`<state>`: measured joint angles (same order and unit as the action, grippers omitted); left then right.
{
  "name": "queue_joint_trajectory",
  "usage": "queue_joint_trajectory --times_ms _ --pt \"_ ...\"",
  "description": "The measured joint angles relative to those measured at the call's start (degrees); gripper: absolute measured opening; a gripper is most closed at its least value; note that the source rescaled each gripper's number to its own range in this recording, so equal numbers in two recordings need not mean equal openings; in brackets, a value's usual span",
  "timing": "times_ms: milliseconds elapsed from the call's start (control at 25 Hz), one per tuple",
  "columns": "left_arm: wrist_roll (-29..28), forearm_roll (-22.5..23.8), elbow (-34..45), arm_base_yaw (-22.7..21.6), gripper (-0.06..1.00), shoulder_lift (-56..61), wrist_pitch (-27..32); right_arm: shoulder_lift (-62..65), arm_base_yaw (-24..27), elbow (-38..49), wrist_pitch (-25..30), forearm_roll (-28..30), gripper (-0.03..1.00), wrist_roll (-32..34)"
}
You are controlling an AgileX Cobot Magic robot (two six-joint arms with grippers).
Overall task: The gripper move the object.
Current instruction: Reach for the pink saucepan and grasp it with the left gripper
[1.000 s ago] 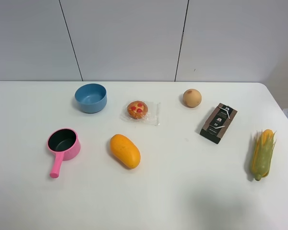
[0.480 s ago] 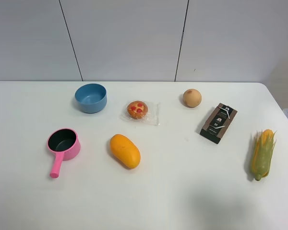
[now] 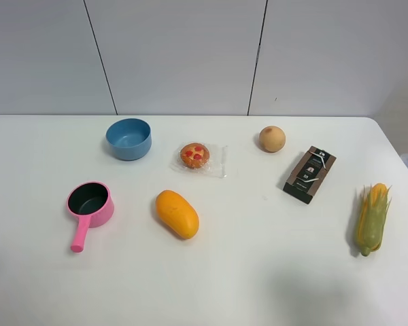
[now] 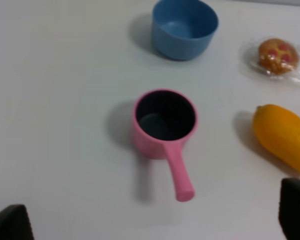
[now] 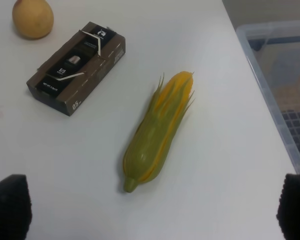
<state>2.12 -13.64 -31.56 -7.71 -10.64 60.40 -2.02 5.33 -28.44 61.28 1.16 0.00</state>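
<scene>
Looking down at the bench (image 3: 258, 272), I see no arm in the high view at all, so the job looks barely begun, with the approach as the step in hand. The pink saucepan (image 3: 90, 202) sits upright on the left side, nearer the front edge than the blue bowl (image 3: 129, 138) and apart from the mango (image 3: 177, 214) to its right. Its handle points toward the front.

From the left wrist camera the pan lies straight ahead of two black fingertips (image 4: 10, 225) that show only at the frame's corners. The left arm's jaws stand spread wide and hold nothing. The right arm's jaws are likewise wide apart and empty, hanging over the corn cob (image 5: 157, 132) beside the dark box (image 5: 77, 65), far from the pan.

My guess is the left arm has the job. It needs to come down over the pan and line its jaws across the rim wall or the thin handle before closing. The handle looks the easier hold.

The box carries white print and a small logo, too blurred for me to read. Nothing else shows a label.
</scene>
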Motion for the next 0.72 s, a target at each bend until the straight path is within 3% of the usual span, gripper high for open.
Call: queue_joint_trajectory --times_ms 160,480,560,720 --pt "1.4 -0.9 -3.9 0.0 1.00 -12.2 -0.8 0.0 0.0 0.0 0.0 0.0 1.00 0.0" --pt "8.9 -1.0 -15.6 0.1 1.00 -40.5 -7.9 0.0 0.0 0.0 0.0 0.0 1.00 0.0" --pt "9.6 -0.1 -19.8 1.6 1.00 -47.4 -8.1 0.0 0.0 0.0 0.0 0.0 1.00 0.0" --pt "9.7 2.8 -27.1 8.9 1.00 -59.4 -8.8 0.0 0.0 0.0 0.0 0.0 1.00 0.0"
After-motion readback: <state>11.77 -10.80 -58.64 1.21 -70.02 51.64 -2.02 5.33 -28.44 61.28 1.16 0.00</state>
